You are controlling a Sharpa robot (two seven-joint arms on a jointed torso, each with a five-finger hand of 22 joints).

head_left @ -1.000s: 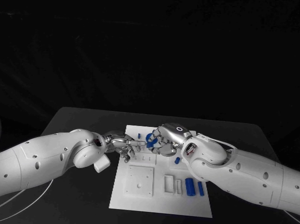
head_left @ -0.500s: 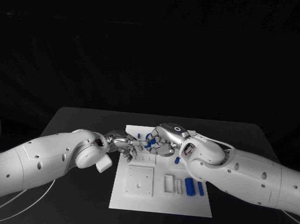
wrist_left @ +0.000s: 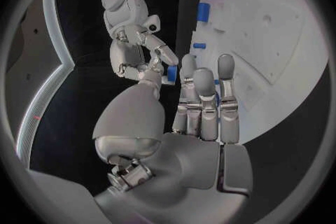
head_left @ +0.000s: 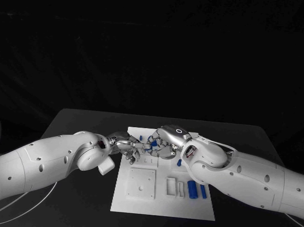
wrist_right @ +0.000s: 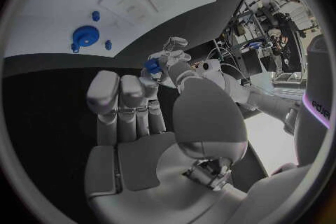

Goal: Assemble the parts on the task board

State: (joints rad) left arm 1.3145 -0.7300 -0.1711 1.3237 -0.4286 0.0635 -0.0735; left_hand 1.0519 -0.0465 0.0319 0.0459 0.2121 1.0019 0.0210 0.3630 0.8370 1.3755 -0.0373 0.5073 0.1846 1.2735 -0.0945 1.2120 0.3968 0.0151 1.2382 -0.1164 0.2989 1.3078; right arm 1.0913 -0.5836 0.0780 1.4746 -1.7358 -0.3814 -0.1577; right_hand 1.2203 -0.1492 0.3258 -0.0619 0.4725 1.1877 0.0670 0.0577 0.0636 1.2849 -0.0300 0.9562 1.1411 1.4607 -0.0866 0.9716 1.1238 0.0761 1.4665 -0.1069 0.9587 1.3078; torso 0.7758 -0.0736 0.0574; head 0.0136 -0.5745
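Here a small blue part sits between the fingertips of both hands, above the task board. Its long axis can't be read. The right hand pinches it between thumb and finger, while the left hand touches it with its thumb, other fingers bent and apart.

Over the task board, left robot hand meets right robot hand around a blue part.
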